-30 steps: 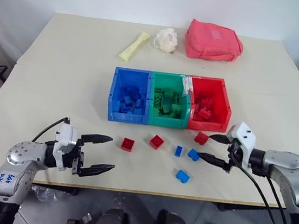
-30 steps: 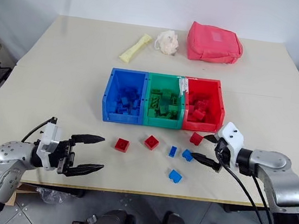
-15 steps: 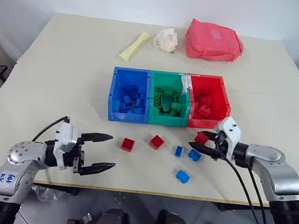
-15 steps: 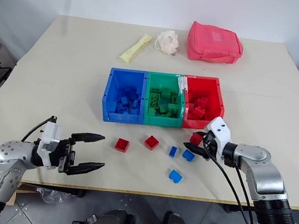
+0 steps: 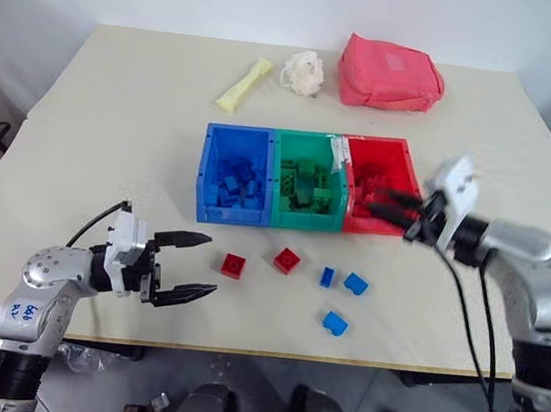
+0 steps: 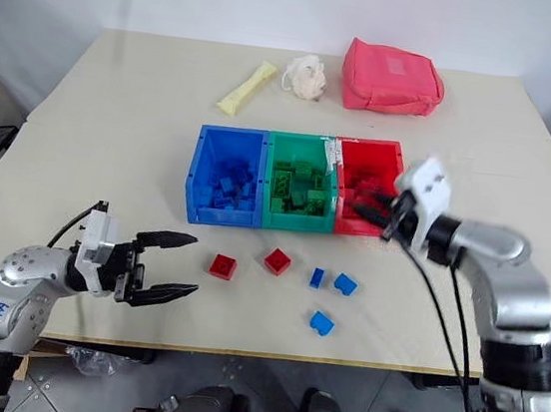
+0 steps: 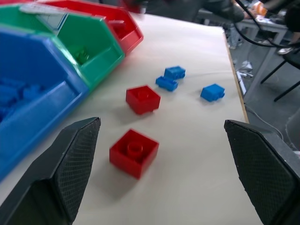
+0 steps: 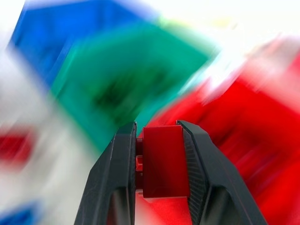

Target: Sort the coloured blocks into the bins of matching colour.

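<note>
Black fingers of my left gripper (image 5: 186, 266) stand wide apart and hold nothing, hovering just above the table (image 5: 92, 143) near its front edge. Just to the right of them I see two red blocks lying loose, one (image 5: 234, 265) nearest the fingers and another (image 5: 287, 260) a little farther right and closer to the bins. Beyond those lie three blue blocks: a small one (image 5: 328, 277), a second (image 5: 355, 283) just beside it, and a third (image 5: 336, 322) nearer the table edge.

Behind the loose blocks sits the row of joined bins, blue bin (image 5: 233, 174) on the left, green bin (image 5: 305, 181) in the middle, red bin (image 5: 381, 184) on the right, each with blocks of its own colour inside.

My right gripper (image 5: 385, 201) is raised over the red bin's front right part, its fingers clamped on a red block (image 8: 161, 159), which the wrist view shows pinched squarely between the pads.

At the far edge I see a yellow strip (image 5: 242, 83), a white puff (image 5: 303, 72) and a pink pouch (image 5: 389, 73).
</note>
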